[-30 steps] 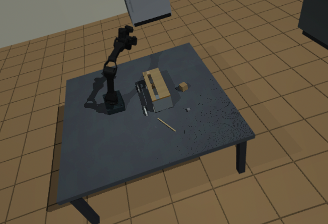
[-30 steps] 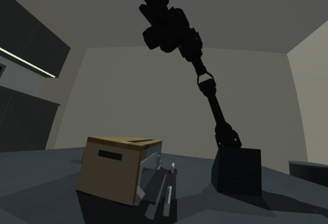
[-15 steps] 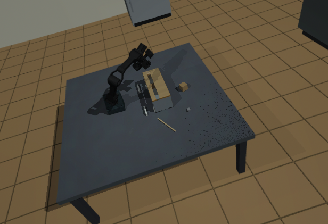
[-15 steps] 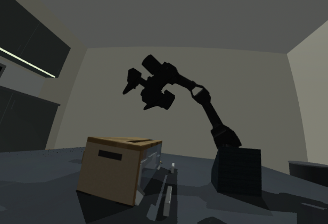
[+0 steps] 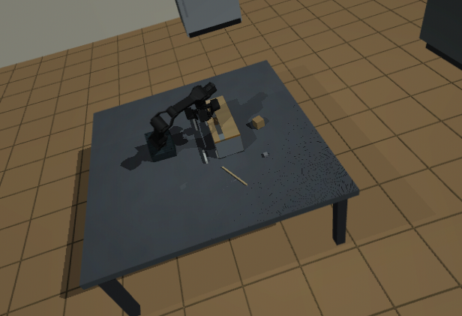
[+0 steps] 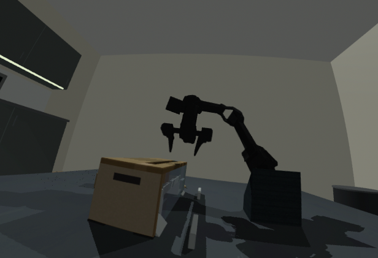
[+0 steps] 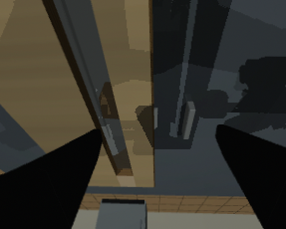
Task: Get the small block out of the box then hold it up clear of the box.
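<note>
My black parallel-jaw gripper (image 6: pixel 183 152), fingers spread and empty, hangs above the tan wooden clear-fronted box (image 6: pixel 127 193) near the dark bench's (image 5: pixel 157 209) middle; no lettering is legible.

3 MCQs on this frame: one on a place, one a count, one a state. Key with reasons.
1. Where is the gripper?
A. above the box
B. on the table beside the stick
C. over the floor

2. How many slots show in the top of the box?
A. none
B. one
C. three

3. How do the jaws stand?
A. shut on the block
B. shut, empty
C. open, empty

Key: 1 A, the exterior view shows it hanging over the lid. 2 B, one long slot runs along the lid. 3 C, the fingertips stand wide apart with nothing between.
</note>
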Action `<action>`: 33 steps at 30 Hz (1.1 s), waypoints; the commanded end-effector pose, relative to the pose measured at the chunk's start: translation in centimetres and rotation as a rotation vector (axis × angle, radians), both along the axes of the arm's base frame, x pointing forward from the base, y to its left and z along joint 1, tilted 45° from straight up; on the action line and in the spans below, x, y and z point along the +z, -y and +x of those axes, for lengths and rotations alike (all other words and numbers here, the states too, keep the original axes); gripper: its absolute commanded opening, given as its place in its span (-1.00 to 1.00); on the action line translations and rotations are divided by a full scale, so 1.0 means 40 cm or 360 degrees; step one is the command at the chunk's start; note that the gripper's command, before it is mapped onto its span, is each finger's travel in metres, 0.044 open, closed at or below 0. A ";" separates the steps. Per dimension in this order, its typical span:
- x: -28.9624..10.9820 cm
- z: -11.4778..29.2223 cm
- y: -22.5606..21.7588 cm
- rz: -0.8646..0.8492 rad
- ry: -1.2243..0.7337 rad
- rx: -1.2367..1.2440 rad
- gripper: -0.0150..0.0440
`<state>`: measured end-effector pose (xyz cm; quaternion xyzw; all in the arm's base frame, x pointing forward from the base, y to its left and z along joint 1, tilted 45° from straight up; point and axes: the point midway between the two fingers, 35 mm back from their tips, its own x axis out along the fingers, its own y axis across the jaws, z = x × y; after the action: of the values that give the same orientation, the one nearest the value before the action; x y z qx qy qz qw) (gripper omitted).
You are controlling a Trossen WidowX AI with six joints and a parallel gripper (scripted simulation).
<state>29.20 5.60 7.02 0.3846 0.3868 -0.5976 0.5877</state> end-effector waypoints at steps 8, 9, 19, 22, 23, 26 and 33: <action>-0.007 -0.012 0.026 -0.0021 -0.0025 -0.0034 0.86; -0.010 -0.012 0.028 -0.0021 -0.0025 -0.0034 0.86; -0.041 -0.008 0.055 -0.0021 -0.0024 -0.0034 0.86; -0.051 -0.007 0.063 -0.0021 -0.0024 -0.0034 0.86; -0.054 -0.007 0.066 -0.0021 -0.0023 -0.0034 0.86; -0.063 -0.007 0.074 -0.0021 -0.0023 -0.0034 0.86; -0.084 -0.006 0.093 -0.0022 -0.0023 -0.0034 0.86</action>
<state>29.12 2.47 4.23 0.3838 0.3823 -0.6069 0.5816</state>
